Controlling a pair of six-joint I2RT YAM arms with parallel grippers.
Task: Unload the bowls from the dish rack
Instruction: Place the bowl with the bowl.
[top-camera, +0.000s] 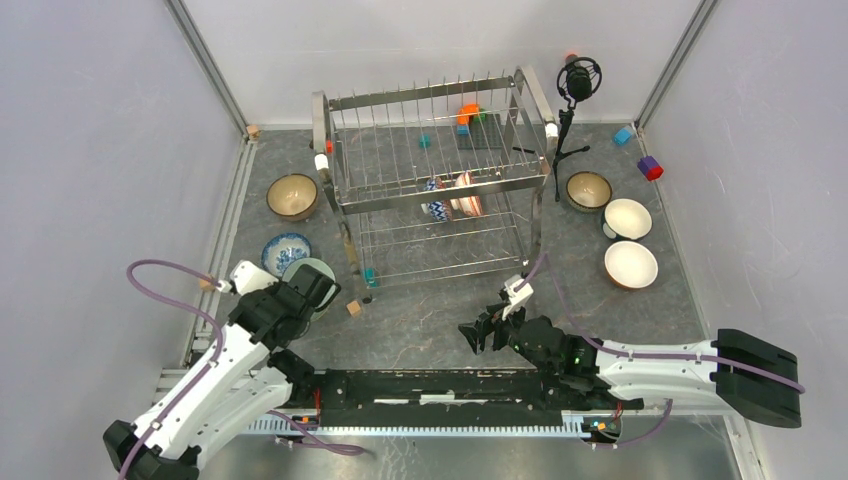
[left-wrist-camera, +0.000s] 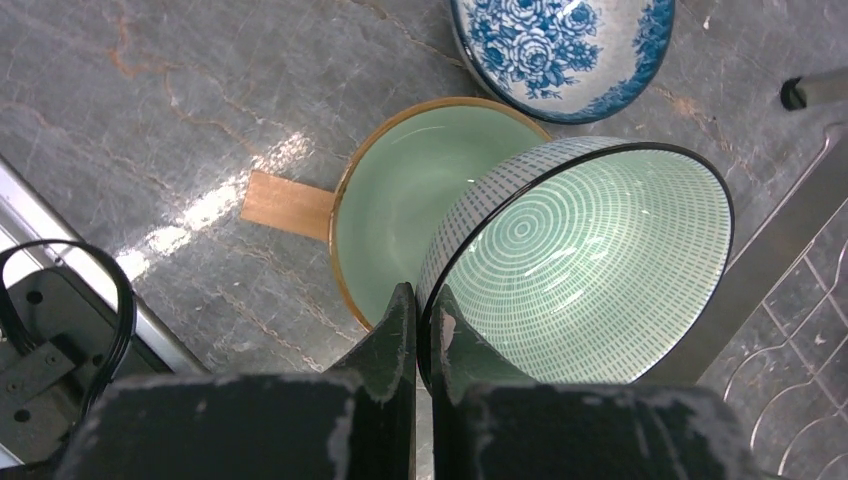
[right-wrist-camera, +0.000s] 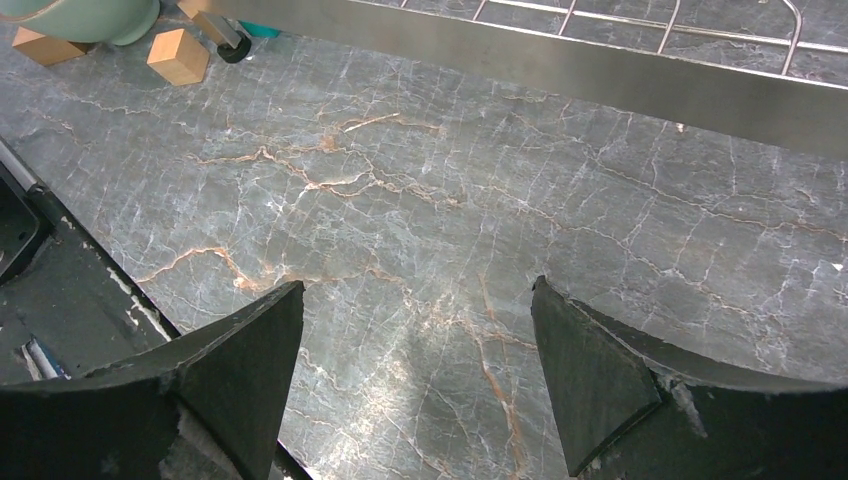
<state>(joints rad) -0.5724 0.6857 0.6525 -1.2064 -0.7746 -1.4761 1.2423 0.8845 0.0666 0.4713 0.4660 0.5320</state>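
Left in dish rack (top-camera: 385, 203), centre: blue-patterned bowl (top-camera: 436, 200), red floral bowl (top-camera: 468, 194). Unloaded onto worktop (top-camera: 420, 310): brown bowl (top-camera: 293, 196), blue floral bowl (top-camera: 285, 250) at 9 o'clock of rack; white bowls (top-camera: 627, 218) at 3 o'clock. Left gripper (left-wrist-camera: 422, 310): clamped on rim of green-lined bowl (left-wrist-camera: 580, 270), tilted over pale green bowl (left-wrist-camera: 400, 200). Right gripper (right-wrist-camera: 415, 370): wide apart, empty.

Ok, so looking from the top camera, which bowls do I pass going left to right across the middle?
Tan bowl → blue zigzag bowl in the dish rack → red-and-white bowl beside it → second tan bowl → upper white bowl.
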